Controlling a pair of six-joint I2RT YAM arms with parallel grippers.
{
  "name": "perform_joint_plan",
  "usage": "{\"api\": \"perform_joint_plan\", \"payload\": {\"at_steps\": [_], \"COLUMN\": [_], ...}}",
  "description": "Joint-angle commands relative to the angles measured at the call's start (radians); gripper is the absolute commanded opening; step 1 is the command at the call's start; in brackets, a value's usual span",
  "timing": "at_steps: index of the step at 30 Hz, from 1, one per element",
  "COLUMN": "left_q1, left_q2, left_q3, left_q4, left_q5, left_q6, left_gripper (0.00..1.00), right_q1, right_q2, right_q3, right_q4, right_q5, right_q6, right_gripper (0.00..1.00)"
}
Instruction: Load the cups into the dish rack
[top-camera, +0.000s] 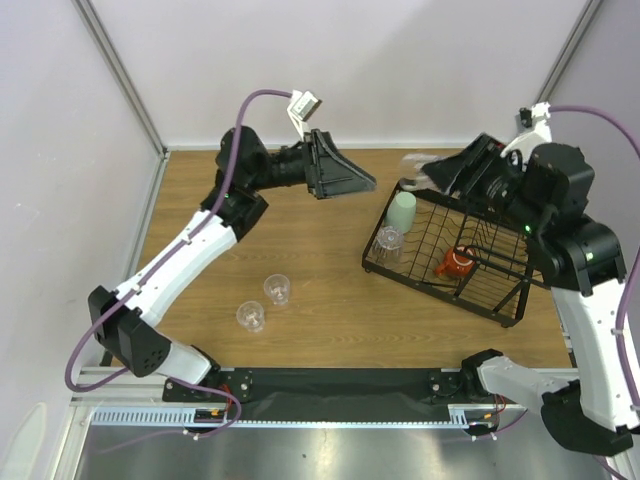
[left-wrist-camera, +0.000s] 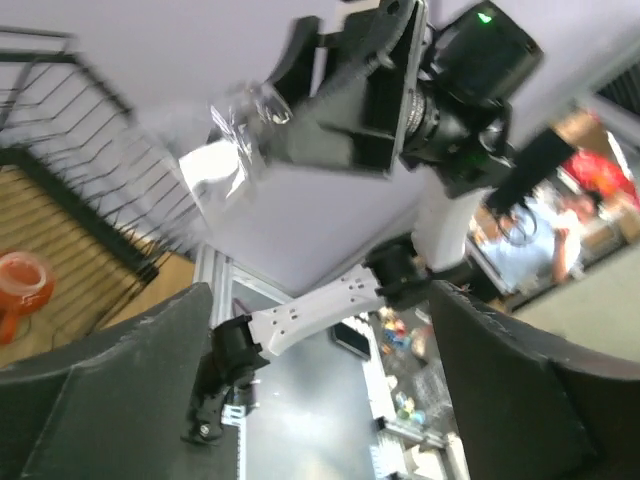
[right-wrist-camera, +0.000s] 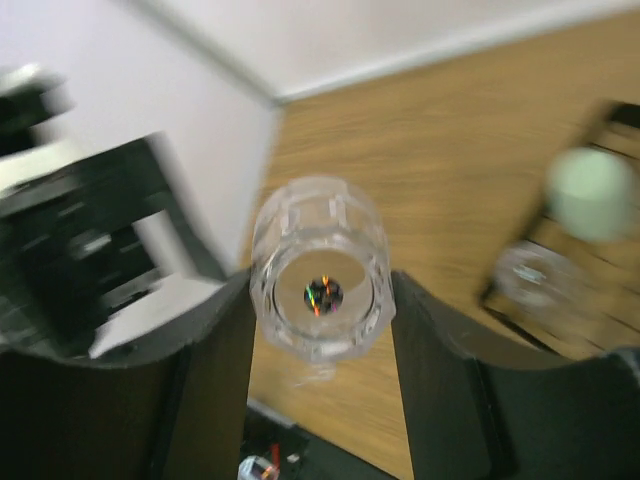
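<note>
Motion blur smears the clear tumbler (right-wrist-camera: 322, 270) in the top view, but the right wrist view shows the right gripper (right-wrist-camera: 320, 295) clamping it above the far side of the dish rack (top-camera: 432, 291) by the table's right edge, while the left gripper (left-wrist-camera: 320, 320) gapes wide and empty near the far edge.

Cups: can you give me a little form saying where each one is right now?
In dish rack: mint-green cup, racked tumbler, orange mug
On table: near tumbler, far tumbler
Right gripper: shut on held tumbler
Left gripper: open, empty
</note>
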Motion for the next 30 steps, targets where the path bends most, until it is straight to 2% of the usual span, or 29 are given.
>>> {"api": "perform_joint_plan", "payload": {"at_steps": [1,3,5,12,16,19,24,30], "left_q1": [0.071,0.096,0.133,0.259,0.325,0.349,0.395,0.397], "left_q2": [-0.071,-0.07,-0.082,-0.114,-0.051,0.024,0.12,0.217], "left_q3": [0.098,0.152,0.157,0.174,0.221,0.289,0.286,0.354], "left_q4": [-0.321,-0.533,-0.595,-0.813,-0.803,-0.8,-0.761,-0.767], "left_q5": [-0.042,-0.104,-0.161,-0.36,-0.351,-0.344,-0.29,-0.281], "left_q6": [0.226,0.304,0.36,0.475,0.431,0.391,0.285,0.268], "left_gripper": [1.0,1.0,1.0,1.0,1.0,1.0,1.0,1.0], "right_q1": [-0.035,-0.071,-0.113,-0.36,-0.502,-0.551,-0.565,-0.565], "right_q2": [0.086,0.123,0.158,0.194,0.178,0.215,0.345,0.428], "right_q3": [0.092,0.146,0.157,0.136,0.056,0.04,0.108,0.133], "right_q4": [-0.194,-0.305,-0.371,-0.385,-0.302,-0.285,-0.316,-0.322], "right_q5": [0.443,0.55,0.63,0.708,0.698,0.667,0.617,0.575], "right_q6": [0.008,0.068,0.105,0.108,0.074,0.064,0.051,0.053], "right_gripper": [0.0,0.0,0.0,0.0,0.0,0.0,0.0,0.0]}}
